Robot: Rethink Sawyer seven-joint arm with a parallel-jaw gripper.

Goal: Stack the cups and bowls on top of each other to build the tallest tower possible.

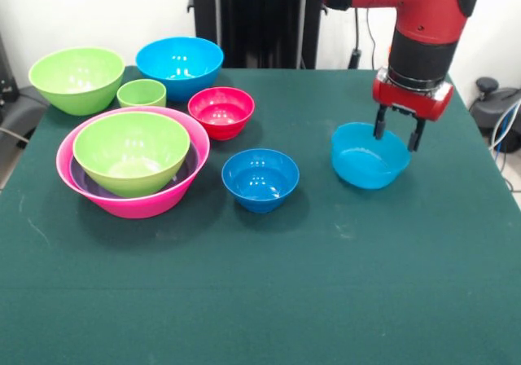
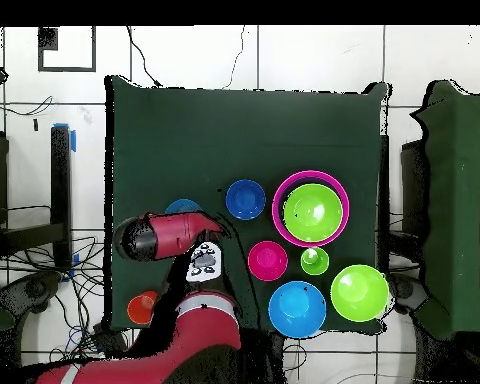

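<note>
My gripper (image 1: 399, 130) hangs open over the far rim of the teal bowl (image 1: 366, 160) at the right; one finger is inside the rim, the other outside it. At the left, a lime-green bowl (image 1: 130, 149) sits in the purple bowl (image 1: 79, 174), which sits in the huge pink bowl (image 1: 138, 206). The small blue bowl (image 1: 260, 179), small red bowl (image 1: 221, 111), large blue bowl (image 1: 179, 65), second lime-green bowl (image 1: 77, 78) and lime-green cup (image 1: 142, 94) stand singly. The orange cup (image 2: 142, 307) shows only in the overhead view, near the robot's base.
The table (image 1: 326, 283) has a dark green cloth. In the overhead view the arm (image 2: 174, 232) covers most of the teal bowl (image 2: 182, 208). Cables and black stands lie beside the table.
</note>
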